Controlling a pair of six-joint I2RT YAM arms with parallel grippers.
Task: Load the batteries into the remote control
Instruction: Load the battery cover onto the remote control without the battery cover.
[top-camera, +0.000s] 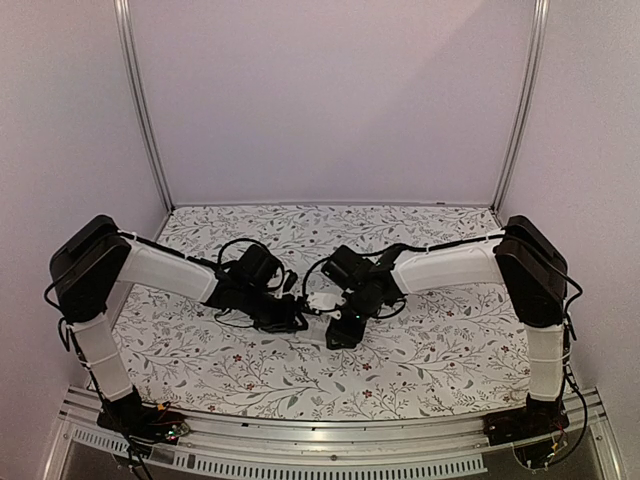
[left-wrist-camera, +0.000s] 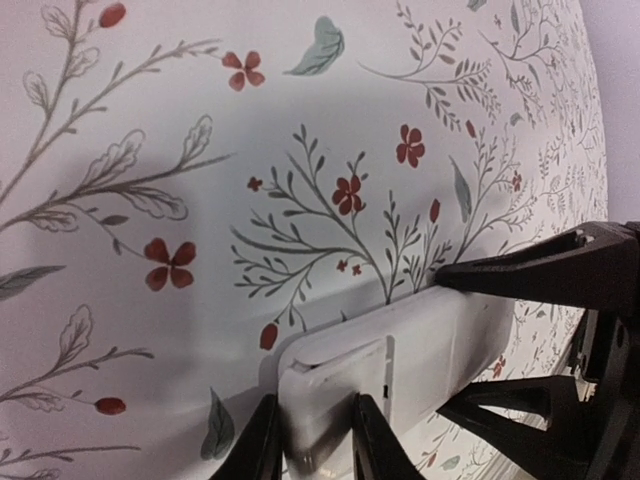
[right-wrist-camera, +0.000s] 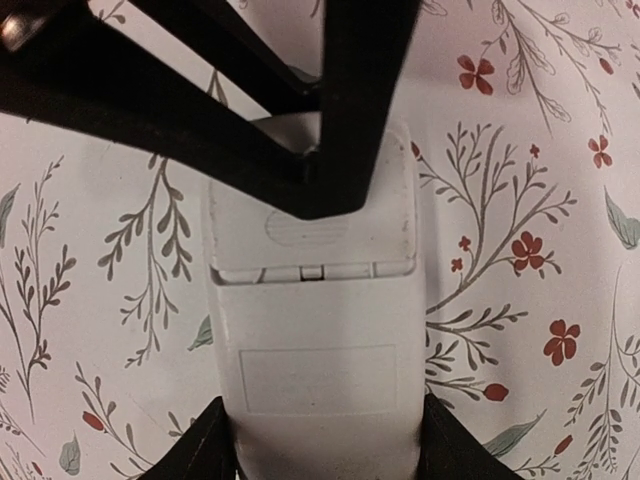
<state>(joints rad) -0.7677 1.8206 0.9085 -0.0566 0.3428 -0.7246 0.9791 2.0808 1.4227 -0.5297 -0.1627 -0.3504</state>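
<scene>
Two arms stand at the near table edge, the left arm (top-camera: 160, 268) and the right arm (top-camera: 450, 265), both bent inward so that their grippers meet at mid-table. Between them the remote (right-wrist-camera: 320, 330) lies flat on the floral cloth (top-camera: 440, 350), white back up.

At one end, the right gripper (right-wrist-camera: 325, 445) straddles the body with a finger pressed against each long side, clamping it across its width. The left gripper (left-wrist-camera: 314, 405) is at the other end, where the cover (right-wrist-camera: 385, 215) sits. Its jaws stand narrow, with the tips at that end and over the cover. I cannot tell whether they pinch it or only rest on it.

A seam with a small latch notch divides the cover from the rest of the back. Beyond the grippers the cloth runs on to the back wall (top-camera: 330, 100).
</scene>
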